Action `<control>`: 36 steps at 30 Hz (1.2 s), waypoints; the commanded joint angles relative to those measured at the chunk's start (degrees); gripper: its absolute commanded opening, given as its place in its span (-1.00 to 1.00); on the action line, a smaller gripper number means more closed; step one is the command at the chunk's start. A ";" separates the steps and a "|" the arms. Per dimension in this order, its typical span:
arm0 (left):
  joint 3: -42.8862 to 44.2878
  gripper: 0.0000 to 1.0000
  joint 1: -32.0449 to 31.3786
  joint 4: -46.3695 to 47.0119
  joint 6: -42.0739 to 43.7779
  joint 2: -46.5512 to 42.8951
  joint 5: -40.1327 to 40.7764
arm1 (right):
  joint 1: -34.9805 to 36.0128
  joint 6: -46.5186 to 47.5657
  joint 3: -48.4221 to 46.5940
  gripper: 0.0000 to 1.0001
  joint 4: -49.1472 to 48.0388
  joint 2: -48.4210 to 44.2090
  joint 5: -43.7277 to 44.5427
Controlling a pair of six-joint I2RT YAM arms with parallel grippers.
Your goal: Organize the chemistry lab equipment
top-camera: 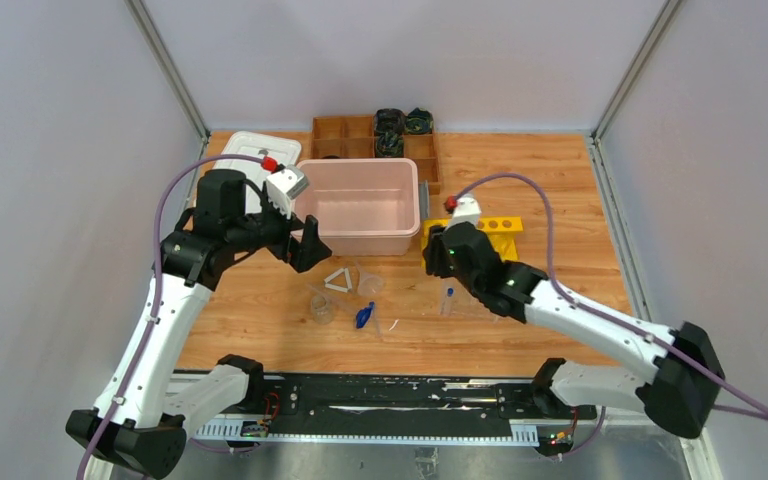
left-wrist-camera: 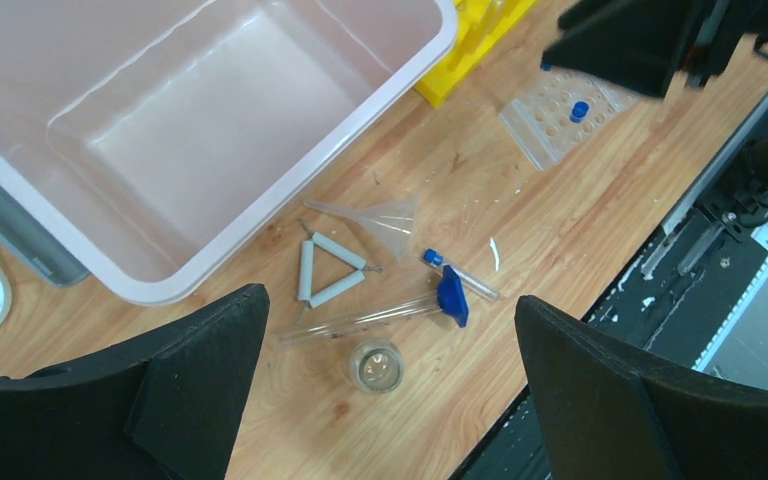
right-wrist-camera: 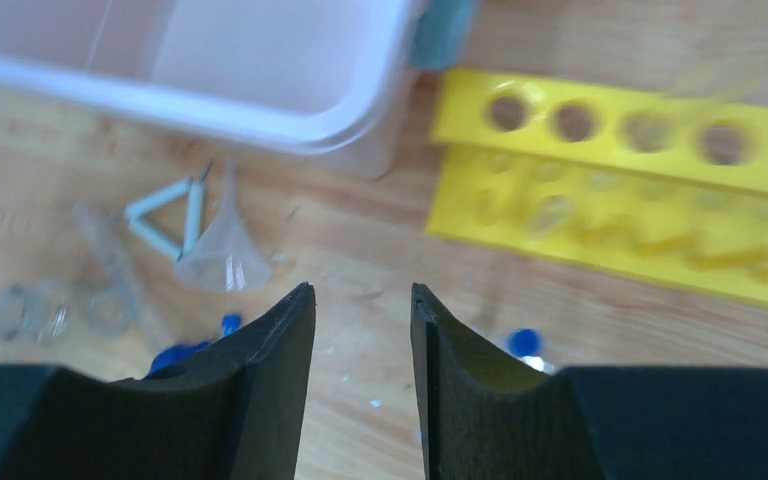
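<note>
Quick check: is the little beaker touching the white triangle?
Apart. The left wrist view shows the beaker clear of the white triangle, with a long clear tube lying in the gap between them.

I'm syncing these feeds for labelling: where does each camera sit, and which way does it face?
Top external: above and behind the bases, looking down on the table; left arm and right arm show whole.
Left wrist: on the left arm, looking down at the pink bin; the open left claw frames it.
Right wrist: on the right arm, low, facing the yellow rack; the right claw shows, open.
Shared: both wrist views catch the white triangle and funnel.
</note>
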State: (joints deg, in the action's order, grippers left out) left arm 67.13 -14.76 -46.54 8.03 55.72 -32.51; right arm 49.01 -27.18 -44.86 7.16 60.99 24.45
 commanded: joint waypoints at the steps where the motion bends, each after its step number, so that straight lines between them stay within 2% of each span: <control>1: 0.86 1.00 -0.18 1.72 -1.47 0.53 3.38 | 5.46 1.15 -5.46 -0.17 -0.33 10.54 -13.66; 8: 0.81 1.00 -0.13 1.77 -0.99 -0.17 3.24 | 10.81 0.70 -14.18 -0.39 2.34 27.05 -18.43; 16: 0.40 1.00 -0.13 1.73 -0.67 -0.58 3.11 | 12.89 -1.21 -15.45 -0.52 2.90 34.20 -17.83; 22: 0.65 1.00 -0.18 1.73 -0.56 -0.64 3.06 | 13.77 -1.32 -15.81 -0.52 3.15 37.10 -17.87; 30: 0.73 1.00 -0.18 1.73 -0.43 -1.12 3.33 | 15.05 -0.70 -17.51 -0.39 4.10 40.71 -17.09; 36: 0.97 1.00 -0.13 1.77 -0.32 -1.09 3.60 | 15.05 -0.69 -18.25 -0.41 6.05 42.74 -15.00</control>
State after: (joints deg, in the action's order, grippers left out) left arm 67.13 -14.76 -46.37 7.09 55.44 -29.26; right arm 63.31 -27.68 -61.58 10.31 102.28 7.14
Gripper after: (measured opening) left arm 0.997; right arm 0.302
